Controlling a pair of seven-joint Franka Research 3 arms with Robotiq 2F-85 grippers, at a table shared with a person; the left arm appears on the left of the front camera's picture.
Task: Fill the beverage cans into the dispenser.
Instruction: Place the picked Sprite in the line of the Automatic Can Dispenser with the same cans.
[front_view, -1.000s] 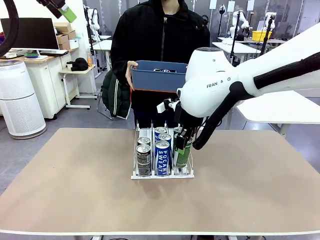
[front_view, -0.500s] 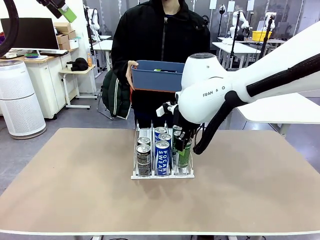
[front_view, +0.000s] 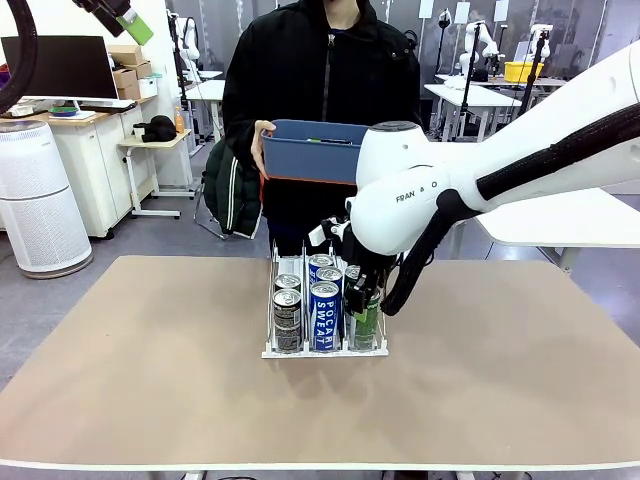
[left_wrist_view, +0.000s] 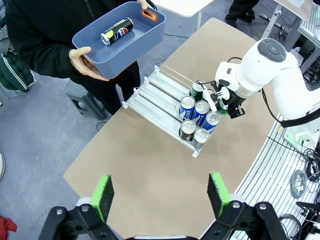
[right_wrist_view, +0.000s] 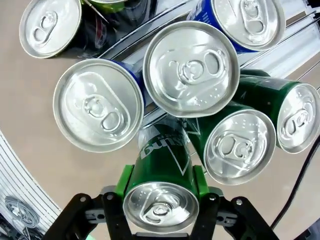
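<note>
The dispenser (front_view: 325, 350) stands mid-table, and its bare lanes (left_wrist_view: 150, 97) run toward the person. Dark cans (front_view: 287, 318) fill its left lane and blue cans (front_view: 325, 312) the middle one. My right gripper (front_view: 362, 298) reaches down over the right lane's front, holding an upright green can (front_view: 366, 322). In the right wrist view the gripper (right_wrist_view: 162, 181) has its green pads (right_wrist_view: 125, 182) against both sides of that green can (right_wrist_view: 161, 200), beside other can tops (right_wrist_view: 191, 67). My left gripper (left_wrist_view: 160, 200) hangs high above the table, open and holding nothing.
Across the table, a person holds a blue tub (front_view: 315, 150) with one dark can (left_wrist_view: 116, 31) lying in it. Bare tabletop (front_view: 150, 370) lies to either side of the dispenser. My right arm (front_view: 450, 190) spans the table's right half.
My right arm has shifted a little left and down. The green can now sits lower at the front of the right lane. The left arm has not moved.
</note>
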